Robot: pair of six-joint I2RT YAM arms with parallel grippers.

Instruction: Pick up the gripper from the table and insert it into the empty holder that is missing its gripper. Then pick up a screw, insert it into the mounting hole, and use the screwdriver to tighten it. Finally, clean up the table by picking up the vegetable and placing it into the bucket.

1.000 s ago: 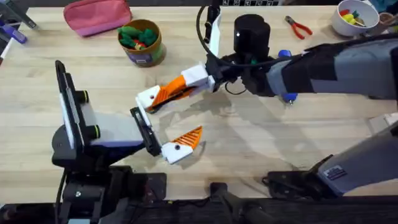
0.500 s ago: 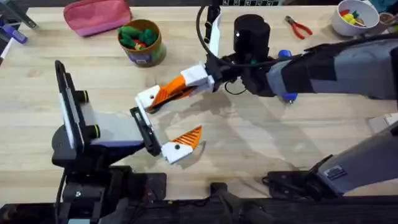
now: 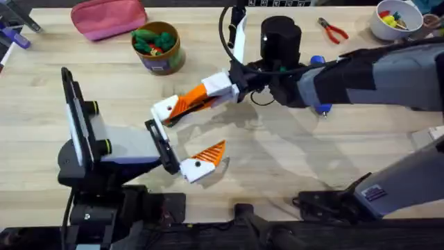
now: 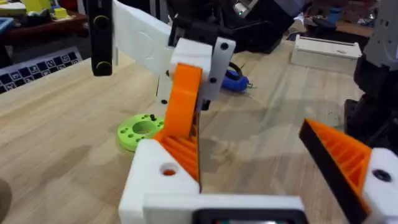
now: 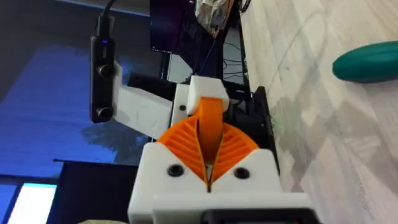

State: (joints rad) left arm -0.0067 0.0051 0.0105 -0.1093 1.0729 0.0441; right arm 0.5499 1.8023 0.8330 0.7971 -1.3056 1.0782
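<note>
The right hand (image 3: 186, 104) reaches across the middle of the counter (image 3: 277, 167). Its two orange fingers are pressed tight together on the gripper (image 5: 211, 119), the small orange tip. The far end of that tip meets the holder (image 3: 166, 108), the white block with a little dark hole in it. I can't tell how far in the tip sits.

The holder is one side of the left hand (image 3: 189, 133). That hand is spread wide apart and has nothing between its fingers. Its other side has its own orange tip with a black edge (image 4: 339, 155), and that points away, toward the right arm's side.

The vegetable (image 5: 367, 61) lies on its side on the bare counter, away from both hands. The bucket (image 3: 158, 46) stands at the back of the counter, next to a pink pouch (image 3: 107, 17), with green and red toys in it. The screwdriver (image 3: 318, 62) pokes out blue from behind the right arm. A bright green ring (image 4: 140, 130) lies flat on the counter near the hands. Red pliers (image 3: 333, 30) and a white bowl (image 3: 395, 19) are in the far right corner.
</note>
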